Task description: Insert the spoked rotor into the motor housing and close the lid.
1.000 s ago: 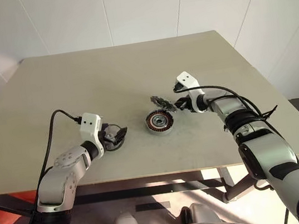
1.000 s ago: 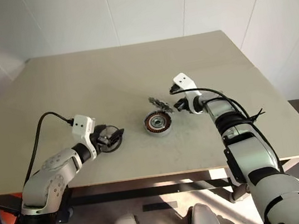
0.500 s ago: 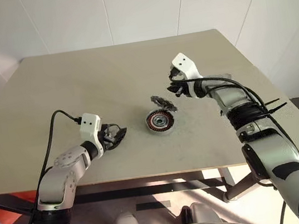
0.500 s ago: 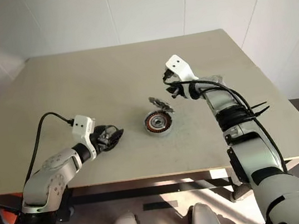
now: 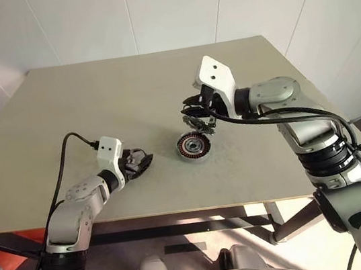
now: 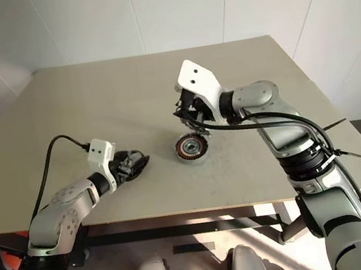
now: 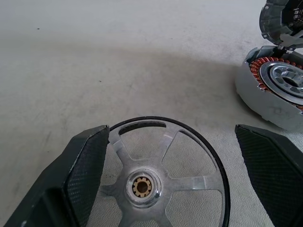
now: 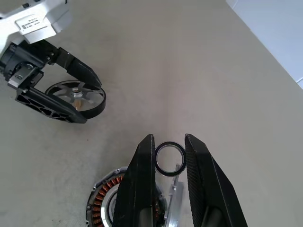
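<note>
Beige worktop [image 5: 95, 107]: my left claw [image 7: 175, 175] stands spread around the spoked rotor [image 7: 156, 175], while my right claw [image 8: 169, 156] pinches a small dark ring clear above the motor housing [image 5: 192, 147].

A lab-like test room: bare beige table [image 5: 127, 95] against plain white panelled walls [image 5: 168, 8].
</note>
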